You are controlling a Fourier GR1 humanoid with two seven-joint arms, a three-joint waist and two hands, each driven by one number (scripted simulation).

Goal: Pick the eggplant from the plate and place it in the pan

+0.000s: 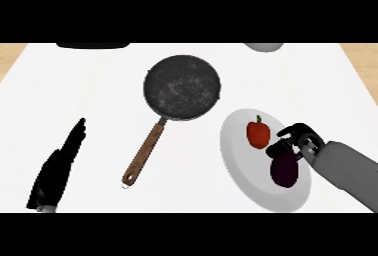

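I see my right hand (299,140) on the plate (244,170), fingers curled around the eggplant (284,172) beside a red pepper (258,134). My left hand (59,167) rests flat, fingers straight, left of the pan (181,88).

Bare counter (207,150) between plate (244,170), pan (182,87)

dark purple eggplant (284,171) and red pepper (258,134) on white plate (244,165); speckled black pan (181,87), brown handle (144,154).
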